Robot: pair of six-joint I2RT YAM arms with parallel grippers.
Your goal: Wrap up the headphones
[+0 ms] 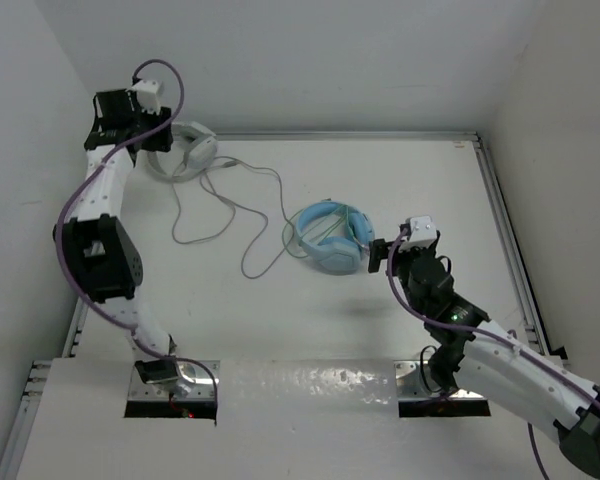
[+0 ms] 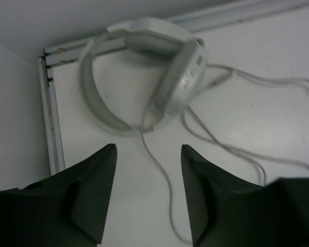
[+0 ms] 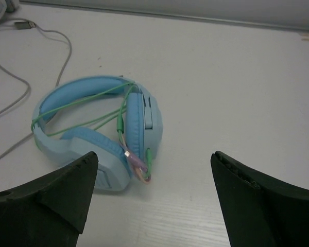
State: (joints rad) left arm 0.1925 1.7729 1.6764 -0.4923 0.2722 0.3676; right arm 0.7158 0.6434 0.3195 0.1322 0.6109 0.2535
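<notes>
The white and light-grey headphones lie at the table's far left corner. In the left wrist view the headphones lie on their side, headband toward the corner. Their long thin grey cable trails loose across the table to the right and also shows in the left wrist view. My left gripper is open and empty, hovering just short of the headphones with the cable lying on the table below its fingers. My right gripper is open wide and empty, above the table right of mid-table.
Light blue headphones with a green cable wound around them lie mid-table, just left of my right gripper; they also show in the right wrist view. A metal rail edges the table's right side, and walls close the back and left.
</notes>
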